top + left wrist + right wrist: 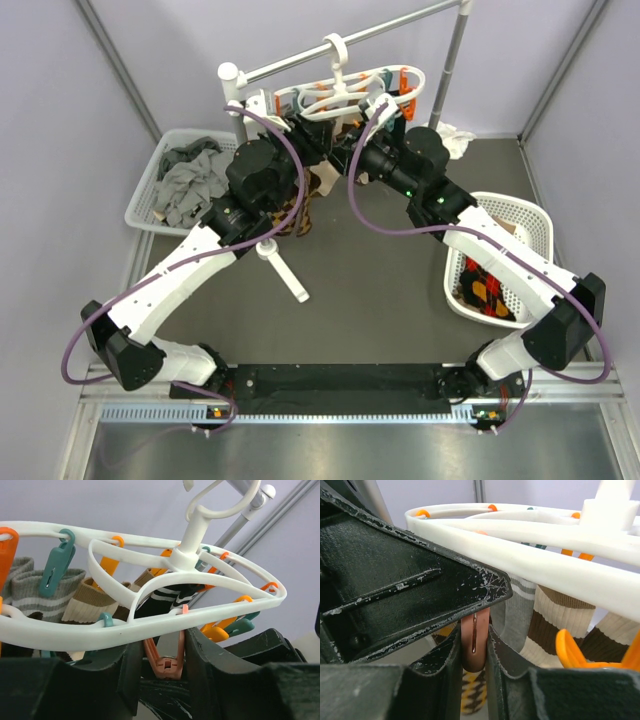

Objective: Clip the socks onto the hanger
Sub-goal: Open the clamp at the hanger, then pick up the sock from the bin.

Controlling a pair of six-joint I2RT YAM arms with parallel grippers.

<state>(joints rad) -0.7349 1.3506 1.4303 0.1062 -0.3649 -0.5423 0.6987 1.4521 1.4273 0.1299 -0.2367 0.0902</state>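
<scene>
The white hanger [345, 88] hangs by its hook from the rail, and both arms reach up to it. In the left wrist view its ring [75, 632] crosses just above my left gripper [162, 652], which is shut on an orange clip [169, 662]. My right gripper [474, 652] is shut on an orange clip [474, 637] under the ring [545, 565], with the left gripper's black body right above it. An argyle sock [470, 695] hangs blurred below that clip. It shows under the left arm in the top view [298, 215]. More argyle socks [490, 290] lie in the right basket.
Grey striped [30, 592] and beige-brown striped socks [87, 602] hang clipped on the hanger. The rail stand [455, 60] has a white foot [285, 268] on the table. A white basket [150, 195] of plain grey socks sits at the left and a white basket [535, 225] at the right.
</scene>
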